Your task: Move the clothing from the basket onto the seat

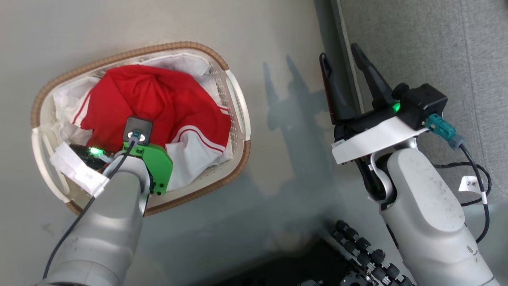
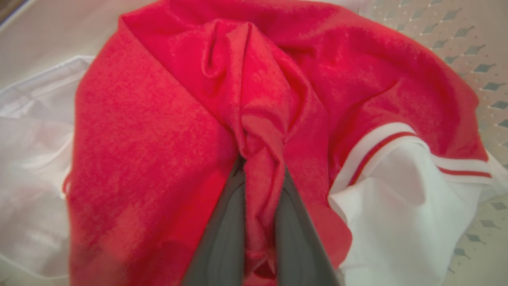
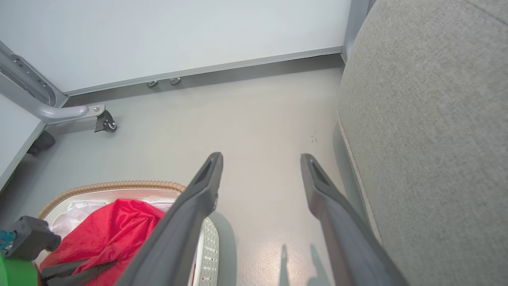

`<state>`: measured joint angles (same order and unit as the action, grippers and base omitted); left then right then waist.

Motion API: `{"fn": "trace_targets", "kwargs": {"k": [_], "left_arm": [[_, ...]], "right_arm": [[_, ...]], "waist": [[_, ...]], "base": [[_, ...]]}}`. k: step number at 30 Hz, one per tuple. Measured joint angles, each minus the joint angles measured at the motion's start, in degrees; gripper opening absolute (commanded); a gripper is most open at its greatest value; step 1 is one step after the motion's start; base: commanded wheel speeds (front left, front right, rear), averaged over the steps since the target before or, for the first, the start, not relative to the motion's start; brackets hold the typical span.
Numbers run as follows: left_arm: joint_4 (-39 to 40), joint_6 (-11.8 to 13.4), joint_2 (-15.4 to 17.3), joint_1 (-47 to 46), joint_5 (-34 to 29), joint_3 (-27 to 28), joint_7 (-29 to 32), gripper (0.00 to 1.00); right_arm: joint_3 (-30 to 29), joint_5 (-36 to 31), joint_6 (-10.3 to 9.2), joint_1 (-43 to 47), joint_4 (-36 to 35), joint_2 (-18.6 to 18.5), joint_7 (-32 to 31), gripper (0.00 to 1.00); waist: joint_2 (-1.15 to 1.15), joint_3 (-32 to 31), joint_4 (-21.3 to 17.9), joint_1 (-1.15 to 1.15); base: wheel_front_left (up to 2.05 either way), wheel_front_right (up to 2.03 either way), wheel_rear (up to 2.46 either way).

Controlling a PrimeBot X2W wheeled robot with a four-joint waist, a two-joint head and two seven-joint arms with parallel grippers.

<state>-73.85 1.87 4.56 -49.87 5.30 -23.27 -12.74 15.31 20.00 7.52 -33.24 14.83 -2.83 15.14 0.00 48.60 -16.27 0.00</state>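
the clothing (image 1: pixel 158 103) lies in the basket (image 1: pixel 178 45), a heap of bright red fabric with a white panel and thin white stripes on its right and near sides, bedded on the white liner (image 1: pixel 180 63). the basket stands on the pale grey floor (image 1: pixel 278 35) at the left, well apart from the seat (image 1: pixel 428 47), whose grey woven cushion is at the far right. the left gripper (image 2: pixel 262 174) is down inside the basket. its two dark fingers (image 2: pixel 226 230) are drawn together on a raised fold of the red cloth, which runs up between them and bunches into a ridge just beyond their tips, so the fabric is pinched rather than merely touched. in the head view the left arm's pale forearm (image 1: pixel 107 222) and green wrist mount (image 1: pixel 152 165) cover the near part of the basket and hide the fingers beneath them. the right gripper (image 1: pixel 339 51) hangs over the floor between basket and seat, just beside the seat's edge, its fingers spread wide apart. in the right wrist view those fingers (image 3: pixel 198 198) frame bare floor, with the basket's brown rim and the red cloth at the lower left and the seat's side at the right. beyond them a pale wall (image 3: pixel 178 35) meets the floor, and a grey metal frame with a small caster (image 3: pixel 105 124) stands at the far left.
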Motion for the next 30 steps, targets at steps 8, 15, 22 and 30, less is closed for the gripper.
{"fn": "trace_targets", "kwargs": {"k": [8, 15, 22, 30], "left_arm": [[5.5, -3.8, -1.1, 6.3, 2.4, -0.4, -2.2, 0.0], [17.3, -5.4, -1.6, 14.9, 4.7, -0.7, -2.4, 0.0], [28.2, -6.3, -1.7, 21.9, 5.9, -0.7, -2.4, 0.0], [37.6, -6.8, -1.7, 28.7, 6.3, 1.4, -2.4, 0.0]], "right_arm": [[-0.4, -1.8, 0.0, 4.5, 2.7, 0.1, 0.0, 1.0], [-1.6, -3.5, 0.0, 8.9, 4.9, 0.1, 0.0, 1.0], [-2.4, -4.5, 0.0, 12.6, 5.7, 0.1, 0.0, 1.0], [-3.5, -6.4, 0.0, 16.5, 6.2, 0.1, 0.0, 1.0]], "waist": [[0.0, -8.2, 1.4, 0.0], [0.0, -15.6, 3.6, 0.0], [0.0, -22.7, 6.4, 0.0], [0.0, -30.0, 9.2, 0.0]], "base": [[0.0, 0.0, 0.0], [0.0, 0.0, 0.0], [0.0, 0.0, 0.0], [0.0, 0.0, 0.0]]}}
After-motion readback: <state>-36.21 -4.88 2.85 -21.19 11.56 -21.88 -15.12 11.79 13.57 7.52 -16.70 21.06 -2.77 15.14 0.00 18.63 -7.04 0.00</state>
